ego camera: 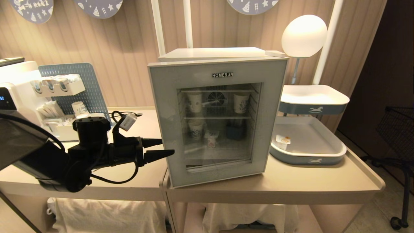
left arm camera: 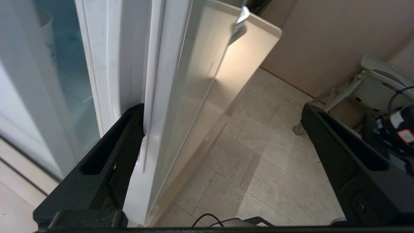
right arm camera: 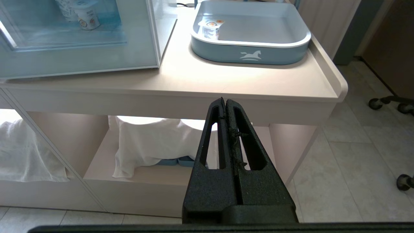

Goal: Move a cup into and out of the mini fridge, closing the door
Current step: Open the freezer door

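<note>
The white mini fridge (ego camera: 213, 53) stands mid-table, and its grey-blue glass door (ego camera: 168, 106) stands slightly ajar. One cup (ego camera: 283, 141) sits in the grey tray (ego camera: 336, 152) to its right, also in the right wrist view as the cup (right arm camera: 211, 28). A second similar tub (ego camera: 212, 139) stands inside on the lower shelf. My left gripper (ego camera: 167, 146) is open at the door's left edge. One finger (left arm camera: 126, 152) rests against the door's side (left arm camera: 129, 81); the other finger (left arm camera: 339, 155) hangs free. My right gripper (right arm camera: 224, 101) is shut and empty below the table's front edge.
Paper cups (ego camera: 195, 102) and a dark box (ego camera: 235, 132) stand on the fridge shelves. A coffee machine (ego camera: 9, 94) and a condiment organiser (ego camera: 61, 106) fill the table's left. A raised tray (ego camera: 313, 97), a lamp (ego camera: 304, 35) and a black cart (ego camera: 401, 129) are at right.
</note>
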You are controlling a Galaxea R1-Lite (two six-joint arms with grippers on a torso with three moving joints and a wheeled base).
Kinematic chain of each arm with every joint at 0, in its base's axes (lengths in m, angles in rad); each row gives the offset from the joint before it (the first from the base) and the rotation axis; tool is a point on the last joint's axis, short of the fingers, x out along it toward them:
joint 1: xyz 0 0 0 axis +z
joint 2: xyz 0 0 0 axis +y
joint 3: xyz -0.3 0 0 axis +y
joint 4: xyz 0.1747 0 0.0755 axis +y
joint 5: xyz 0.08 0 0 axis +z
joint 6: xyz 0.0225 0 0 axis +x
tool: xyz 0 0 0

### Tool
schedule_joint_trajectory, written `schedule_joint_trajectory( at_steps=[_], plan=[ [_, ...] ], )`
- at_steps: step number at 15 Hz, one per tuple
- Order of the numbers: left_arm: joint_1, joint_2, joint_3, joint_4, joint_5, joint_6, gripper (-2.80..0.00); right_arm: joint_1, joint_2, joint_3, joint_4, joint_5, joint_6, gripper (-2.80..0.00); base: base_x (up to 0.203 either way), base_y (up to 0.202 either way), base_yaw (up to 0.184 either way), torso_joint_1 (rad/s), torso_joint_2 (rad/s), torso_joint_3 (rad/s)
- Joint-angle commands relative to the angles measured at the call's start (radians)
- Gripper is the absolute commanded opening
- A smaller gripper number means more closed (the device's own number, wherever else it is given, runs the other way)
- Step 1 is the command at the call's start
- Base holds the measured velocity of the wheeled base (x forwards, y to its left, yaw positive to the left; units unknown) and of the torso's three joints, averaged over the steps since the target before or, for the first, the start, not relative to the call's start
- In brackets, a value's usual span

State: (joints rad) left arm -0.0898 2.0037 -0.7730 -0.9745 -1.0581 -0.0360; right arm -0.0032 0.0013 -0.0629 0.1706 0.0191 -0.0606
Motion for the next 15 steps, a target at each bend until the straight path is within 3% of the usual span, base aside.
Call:
schedule_joint_trajectory(
  at_steps=[1, 5, 7, 8, 10, 12, 15],
  plan=[
    [0.001, -0.084, 0.049, -0.005, -0.004, 0.000, 0.00, 0.000, 0.000, 0.000, 0.001, 0.001, -0.001, -2.80, 0.000, 0.000, 0.000, 0.000, 0.00, 0.000],
    [0.014, -0.255, 0.197, -0.003, 0.017, -0.003, 0.00, 0.000, 0.000, 0.000, 0.001, 0.001, -0.001, -2.80, 0.000, 0.000, 0.000, 0.000, 0.00, 0.000],
    [0.075, -0.311, 0.262, -0.003, 0.049, -0.001, 0.00, 0.000, 0.000, 0.000, 0.001, 0.001, -0.001, -2.80, 0.000, 0.000, 0.000, 0.000, 0.00, 0.000],
    [0.113, -0.330, 0.286, -0.003, 0.063, -0.002, -2.80, 0.000, 0.000, 0.000, 0.001, 0.001, -0.001, -2.80, 0.000, 0.000, 0.000, 0.000, 0.00, 0.000],
    [0.190, -0.344, 0.305, -0.003, 0.071, -0.004, -2.80, 0.000, 0.000, 0.000, 0.001, 0.001, -0.001, -2.80, 0.000, 0.000, 0.000, 0.000, 0.00, 0.000],
    [0.221, -0.308, 0.285, 0.001, 0.087, -0.007, -2.80, 0.000, 0.000, 0.000, 0.001, 0.001, -0.001, -2.80, 0.000, 0.000, 0.000, 0.000, 0.00, 0.000],
    [0.194, -0.226, 0.249, 0.007, 0.223, -0.004, -2.80, 0.000, 0.000, 0.000, 0.001, 0.001, -0.001, -2.80, 0.000, 0.000, 0.000, 0.000, 0.00, 0.000]
  ],
)
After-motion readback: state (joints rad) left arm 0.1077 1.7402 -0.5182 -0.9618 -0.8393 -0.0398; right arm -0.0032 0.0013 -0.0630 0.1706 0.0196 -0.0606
